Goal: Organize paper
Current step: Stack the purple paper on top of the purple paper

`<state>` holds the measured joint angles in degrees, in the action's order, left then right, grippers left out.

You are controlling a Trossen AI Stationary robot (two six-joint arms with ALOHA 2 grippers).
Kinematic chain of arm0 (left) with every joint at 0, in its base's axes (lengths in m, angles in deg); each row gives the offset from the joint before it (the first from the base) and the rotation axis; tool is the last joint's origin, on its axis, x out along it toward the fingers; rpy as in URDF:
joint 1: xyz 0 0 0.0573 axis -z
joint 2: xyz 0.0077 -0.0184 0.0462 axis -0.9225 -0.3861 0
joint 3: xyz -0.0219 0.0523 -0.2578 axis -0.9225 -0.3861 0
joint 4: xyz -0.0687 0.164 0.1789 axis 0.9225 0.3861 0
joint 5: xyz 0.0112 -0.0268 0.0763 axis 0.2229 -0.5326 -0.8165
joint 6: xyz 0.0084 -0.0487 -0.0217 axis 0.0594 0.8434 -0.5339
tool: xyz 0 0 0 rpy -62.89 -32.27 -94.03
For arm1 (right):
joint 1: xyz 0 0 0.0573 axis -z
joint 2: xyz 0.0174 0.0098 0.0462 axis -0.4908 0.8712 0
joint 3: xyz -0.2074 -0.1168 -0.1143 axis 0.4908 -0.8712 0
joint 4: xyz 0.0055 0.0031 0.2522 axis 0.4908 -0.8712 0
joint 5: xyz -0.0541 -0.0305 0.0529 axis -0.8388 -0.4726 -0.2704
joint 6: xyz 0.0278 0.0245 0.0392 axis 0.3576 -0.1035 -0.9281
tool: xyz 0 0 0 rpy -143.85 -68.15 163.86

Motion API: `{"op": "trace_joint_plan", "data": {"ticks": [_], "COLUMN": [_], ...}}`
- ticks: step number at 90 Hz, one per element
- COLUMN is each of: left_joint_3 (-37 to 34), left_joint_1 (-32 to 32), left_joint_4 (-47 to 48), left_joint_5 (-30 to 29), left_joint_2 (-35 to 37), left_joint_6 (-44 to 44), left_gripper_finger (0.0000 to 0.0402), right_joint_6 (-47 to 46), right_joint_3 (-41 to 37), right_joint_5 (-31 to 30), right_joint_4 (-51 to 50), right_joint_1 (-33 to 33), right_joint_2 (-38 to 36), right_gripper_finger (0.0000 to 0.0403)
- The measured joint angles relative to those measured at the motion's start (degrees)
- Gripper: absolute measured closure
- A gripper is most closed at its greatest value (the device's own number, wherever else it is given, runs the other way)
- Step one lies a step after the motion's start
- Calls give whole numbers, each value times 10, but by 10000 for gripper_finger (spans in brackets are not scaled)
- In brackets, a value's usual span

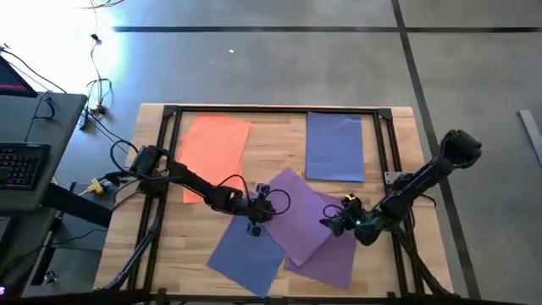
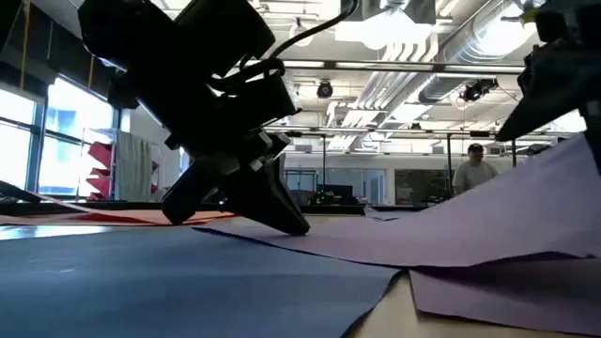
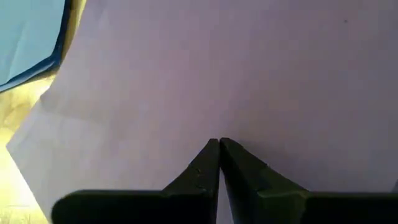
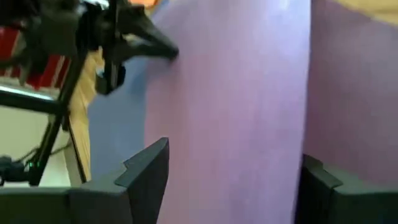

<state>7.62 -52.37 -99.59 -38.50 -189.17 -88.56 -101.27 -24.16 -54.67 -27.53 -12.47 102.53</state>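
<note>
Orange sheet and blue sheet lie sorted beyond the purple sheets. My left gripper, fingers together, presses the purple; right gripper spread. Near blue sheet remains.

place: lab/industrial workshop | ceiling: exposed ducts and pipes running overhead with strip lights glowing | floor: bare concrete showing | bench: wooden table sitting in black frame | side: keyboard desk standing | background: person standing
</note>
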Motion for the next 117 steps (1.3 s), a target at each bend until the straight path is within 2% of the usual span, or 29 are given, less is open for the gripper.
{"op": "trace_joint_plan", "data": {"ticks": [6,14,33,40,47,61,69,81,94,97,104,112,117], "left_joint_3": [0,0,0,-1,-4,-3,-2,-2,-2,-2,-2,-2,-2], "left_joint_1": [0,0,0,2,10,40,59,83,101,105,113,119,122], "left_joint_4": [0,0,0,3,22,46,63,61,70,69,68,72,74], "left_joint_5": [0,0,-4,-35,-82,-195,-234,-251,-248,-248,-249,-249,-249], "left_joint_2": [0,0,0,3,22,116,174,254,294,296,295,287,283], "left_joint_6": [0,0,0,-3,-4,-5,-4,9,25,25,25,25,25], "left_gripper_finger": [402,402,402,402,402,402,402,402,402,402,402,402,402], "right_joint_6": [1,2,30,44,61,71,71,74,66,73,178,240,310], "right_joint_3": [0,0,0,8,46,200,311,480,673,714,786,883,924], "right_joint_5": [0,5,29,29,27,24,1,-28,-27,-27,-39,-72,-57], "right_joint_4": [-4,-14,-19,-31,-90,-362,-519,-709,-924,-936,-918,-930,-927], "right_joint_1": [0,0,0,0,0,0,-3,-6,12,18,37,63,74], "right_joint_2": [0,0,0,0,0,0,0,18,91,112,141,188,215], "right_gripper_finger": [190,233,379,395,401,403,403,403,403,403,403,403,403]}}
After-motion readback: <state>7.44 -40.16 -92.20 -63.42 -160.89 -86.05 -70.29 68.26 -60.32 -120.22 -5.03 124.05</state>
